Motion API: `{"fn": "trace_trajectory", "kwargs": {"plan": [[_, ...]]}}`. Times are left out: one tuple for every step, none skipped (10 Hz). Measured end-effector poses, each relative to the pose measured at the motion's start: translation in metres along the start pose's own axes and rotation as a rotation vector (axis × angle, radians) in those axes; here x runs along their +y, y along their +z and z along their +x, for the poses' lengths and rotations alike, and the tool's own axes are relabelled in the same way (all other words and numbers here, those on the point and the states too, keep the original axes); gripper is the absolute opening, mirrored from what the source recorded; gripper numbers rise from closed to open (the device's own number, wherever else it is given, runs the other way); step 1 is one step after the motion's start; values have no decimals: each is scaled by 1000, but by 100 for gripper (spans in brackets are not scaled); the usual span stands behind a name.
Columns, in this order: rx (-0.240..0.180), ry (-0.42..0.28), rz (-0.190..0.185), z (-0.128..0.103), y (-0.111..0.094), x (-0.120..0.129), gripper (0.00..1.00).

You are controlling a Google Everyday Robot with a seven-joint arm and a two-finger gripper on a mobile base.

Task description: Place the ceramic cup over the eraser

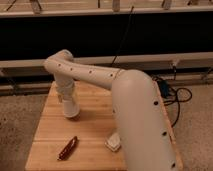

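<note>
My gripper (pixel 70 111) points down over the left of the pale wooden slatted counter (pixel 95 125). Whether it is open, I cannot tell. The off-white tapered ceramic cup (pixel 71 108) sits at its tip, above the counter. The eraser is hidden, so its direction is unknown.

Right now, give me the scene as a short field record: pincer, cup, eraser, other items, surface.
pincer: at arm's end, low over the table's left half
ceramic cup: not separable from the arm's end
eraser: not visible
reddish-brown item: front left, lying flat
white padded rectangle: front centre, beside the arm's bulk
surface: wooden table
</note>
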Motion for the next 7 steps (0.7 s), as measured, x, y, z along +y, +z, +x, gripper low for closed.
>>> {"fn": "trace_trajectory", "kwargs": {"plan": [[3,-9,17,1,0,3,79],[3,-17,31,2,-1,5,80],[5,-37,63,0,1,4,80],[6,-36,91,1,0,5,80],[11,-24,94,2,-5,6,80],[14,-21,84,0,-15,6,80],[18,-14,82,0,-26,10,80]]}}
